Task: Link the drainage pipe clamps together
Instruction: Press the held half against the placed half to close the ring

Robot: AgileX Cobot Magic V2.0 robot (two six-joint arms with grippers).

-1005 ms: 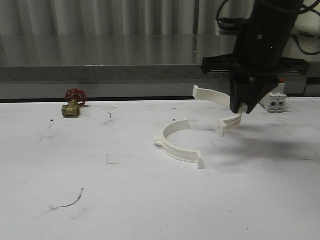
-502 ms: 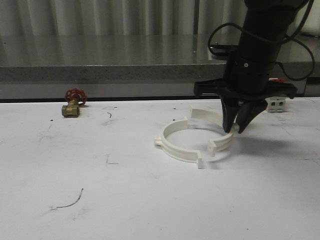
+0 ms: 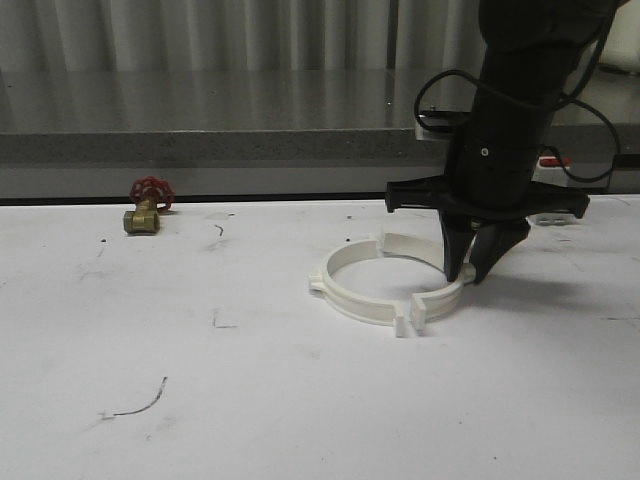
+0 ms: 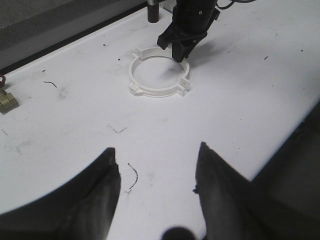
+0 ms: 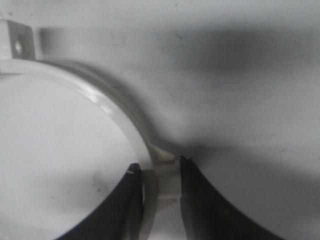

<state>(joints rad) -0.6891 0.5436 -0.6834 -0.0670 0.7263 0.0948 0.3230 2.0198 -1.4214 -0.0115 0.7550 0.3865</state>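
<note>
- The white table (image 3: 250, 400) is scuffed with small dark marks; a thin curved wire scrap (image 3: 140, 402) lies on it nearest the camera, towards the left.
- The left gripper (image 4: 157, 187) hangs above the bare table with its jaws half open and nothing between them.
- Near the table's middle, the left half-ring (image 3: 350, 290) lies flat. The right half-ring (image 3: 440, 295) sits against it, so the two form a nearly closed ring with their near end tabs side by side.
- The right gripper (image 3: 470, 268) stands upright over the ring's right side. Its jaws are narrowed onto the band of the right half-ring, one fingertip (image 5: 131, 200) inside the curve and the other outside.
- Farther back on the left sits a brass valve (image 3: 146, 208) with a red handwheel, well apart from the ring.
- Behind the table runs a grey ledge (image 3: 200, 145), with pale vertical panelling beyond.
- A second ago the right half-ring was held tilted above the table, apart from the left one. Half a second ago it was lower, its near tab short of its partner's. Now the gap has all but closed.
</note>
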